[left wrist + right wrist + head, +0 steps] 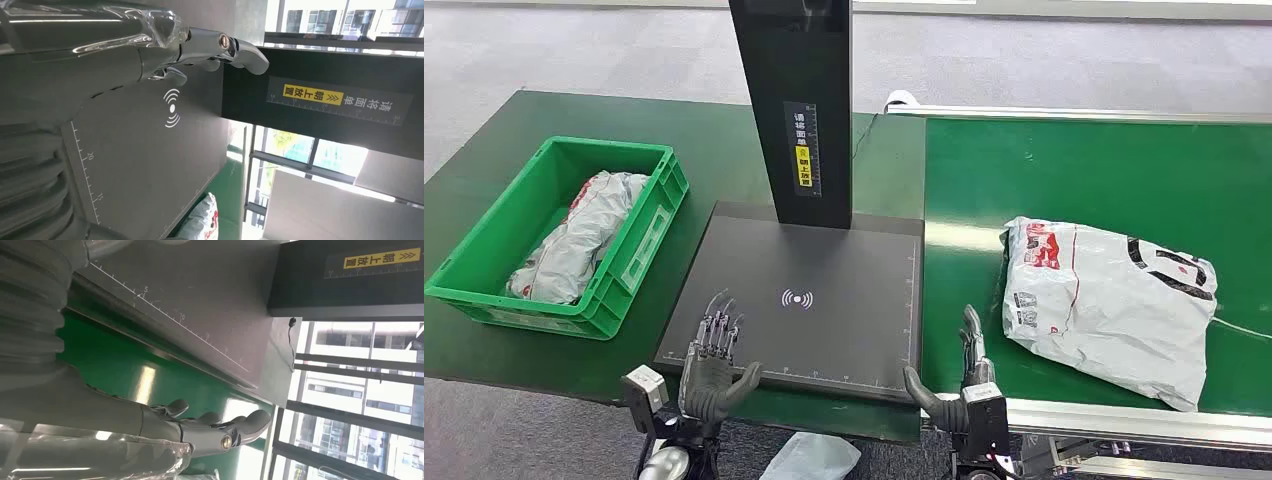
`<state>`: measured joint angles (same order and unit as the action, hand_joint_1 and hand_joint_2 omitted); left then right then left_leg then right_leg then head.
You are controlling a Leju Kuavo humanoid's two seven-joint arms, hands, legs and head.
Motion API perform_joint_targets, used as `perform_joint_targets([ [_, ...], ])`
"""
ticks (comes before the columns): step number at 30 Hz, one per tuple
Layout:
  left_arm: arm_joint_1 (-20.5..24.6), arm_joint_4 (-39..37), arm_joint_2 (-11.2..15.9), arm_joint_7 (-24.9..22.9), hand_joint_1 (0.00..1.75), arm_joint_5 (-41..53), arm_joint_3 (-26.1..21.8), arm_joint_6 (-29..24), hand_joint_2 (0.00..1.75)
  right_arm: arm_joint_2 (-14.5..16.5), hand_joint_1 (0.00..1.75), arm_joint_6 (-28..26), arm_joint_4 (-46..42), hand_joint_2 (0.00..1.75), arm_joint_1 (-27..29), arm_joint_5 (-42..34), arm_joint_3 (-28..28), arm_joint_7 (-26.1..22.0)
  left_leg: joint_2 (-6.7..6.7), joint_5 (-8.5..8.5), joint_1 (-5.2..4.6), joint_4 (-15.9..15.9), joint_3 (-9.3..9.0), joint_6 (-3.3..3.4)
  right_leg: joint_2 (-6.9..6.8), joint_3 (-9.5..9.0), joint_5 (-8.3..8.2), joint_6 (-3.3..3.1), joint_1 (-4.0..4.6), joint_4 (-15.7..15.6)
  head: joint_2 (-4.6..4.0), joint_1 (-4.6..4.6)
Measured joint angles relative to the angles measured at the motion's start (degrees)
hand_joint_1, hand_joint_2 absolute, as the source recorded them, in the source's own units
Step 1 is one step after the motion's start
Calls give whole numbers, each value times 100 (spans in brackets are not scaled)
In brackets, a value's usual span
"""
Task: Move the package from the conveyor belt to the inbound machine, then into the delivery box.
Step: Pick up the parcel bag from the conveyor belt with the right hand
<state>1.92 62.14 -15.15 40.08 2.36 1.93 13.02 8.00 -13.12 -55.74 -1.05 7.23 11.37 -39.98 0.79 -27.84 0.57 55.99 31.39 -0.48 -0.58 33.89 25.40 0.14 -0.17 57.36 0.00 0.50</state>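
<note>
- package (1109,305): white-grey poly mailer, crumpled, lying flat on the green conveyor belt (1074,170), right of the inbound machine. Red block print near its left end, black curved marks toward the right end; text too small to read.
- inbound machine (799,295): dark flat platform with ruler ticks along the edges and a white wireless icon (797,298) mid-plate; black upright column (794,100) at the back.
- column carries a yellow label (313,95) with black Chinese characters and chevrons, white Chinese characters next to it, over a ruler scale.
- platform scale numbers legible in the wrist views: 20, 15, 5.
- delivery box (484,290): green plastic crate on the green tabletop (724,130), left of the machine; a grey bagged parcel (574,240) already inside.
- left robot hand (714,365): fingers spread, holding nothing, at the platform's near-left edge.
- right robot hand (954,385): fingers apart, holding nothing, at the near edge between platform and belt, clear of the package.
</note>
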Motion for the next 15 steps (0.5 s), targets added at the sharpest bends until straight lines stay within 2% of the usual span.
perform_joint_targets([
  [2,0,0,0,0,0,0,1,2,175,0,0,-107,5,175,-2,81,1,0,0,0,0,0,0,0,0,0,0,0,0,0,0,0],
  [4,1,0,0,0,0,0,2,3,175,1,0,-513,39,175,-16,366,4,0,0,0,0,0,0,0,0,0,0,0,0,0,0,0],
  [9,1,0,-9,-1,0,3,3,10,175,11,0,-2305,395,175,-141,1957,-22,78,0,0,0,0,0,0,0,0,0,0,0,0,0,1],
  [11,1,0,-11,0,0,7,3,25,175,47,0,-2563,497,175,-158,2683,-165,154,-1,0,0,0,0,0,0,1,0,0,0,0,0,1],
  [15,1,0,-11,-1,0,9,4,43,175,172,0,-2628,516,175,-120,3815,-715,298,-1,0,0,0,0,0,-1,1,0,0,0,0,0,0],
])
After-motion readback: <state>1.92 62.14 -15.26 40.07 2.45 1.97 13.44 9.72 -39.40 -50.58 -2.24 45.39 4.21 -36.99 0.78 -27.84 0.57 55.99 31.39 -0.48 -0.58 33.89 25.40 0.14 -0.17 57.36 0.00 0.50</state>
